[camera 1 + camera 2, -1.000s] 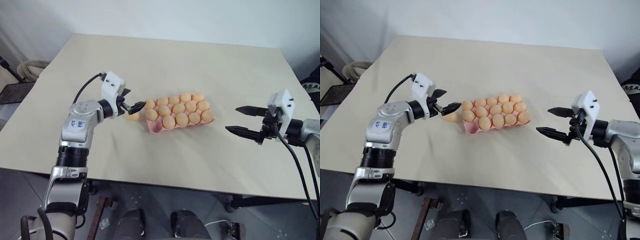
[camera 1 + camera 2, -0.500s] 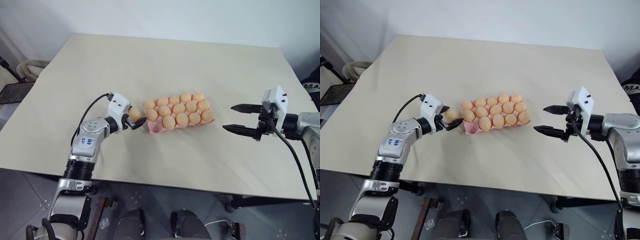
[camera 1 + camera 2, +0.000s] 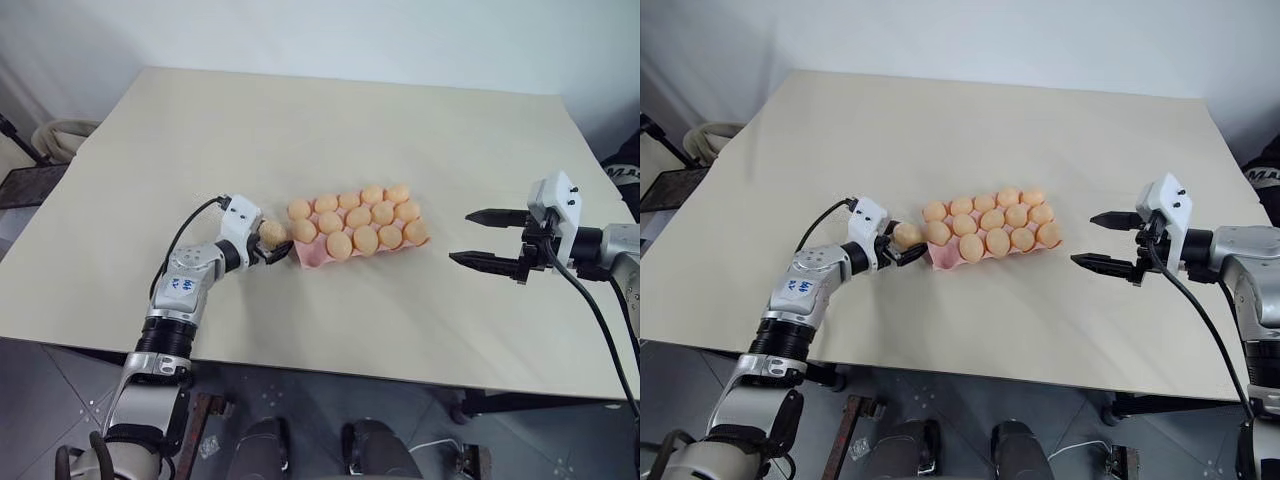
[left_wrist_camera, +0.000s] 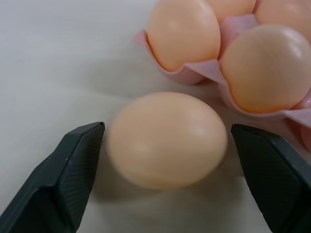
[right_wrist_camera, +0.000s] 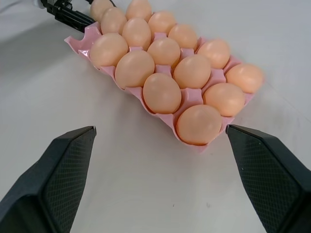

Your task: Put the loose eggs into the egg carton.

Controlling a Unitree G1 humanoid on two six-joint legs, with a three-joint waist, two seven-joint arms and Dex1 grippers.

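Carton: egg carton (image 3: 318, 252), pink moulded tray with scalloped walls and round cups, flat on the tabletop (image 3: 330, 120) near its middle; smooth pale orange-peach eggs sit in the cups in three rows, and the near corner cup on the robot's left looks unfilled.
Loose egg: one loose egg (image 4: 167, 139), smooth, matte, same peach colour as the rest, lies on its side on the tabletop just beside the carton's left end, close to the pink rim; whether it touches the rim I cannot tell.
Tabletop: pale beige, plain and matte.
Left gripper: left gripper (image 3: 270, 241) is low over the tabletop, reaching toward the carton; its two black ribbed fingers (image 4: 68, 170) straddle the loose egg, jaws spread, one pad right at the egg's side and the other just as close to its opposite side.
Left arm: forearm slants from the near table edge up toward the carton, with a black cable arching over the wrist.
Right gripper: right gripper (image 3: 483, 237) is raised well to the right of the carton, pointing back toward it, its jaws wide apart and nothing between them.
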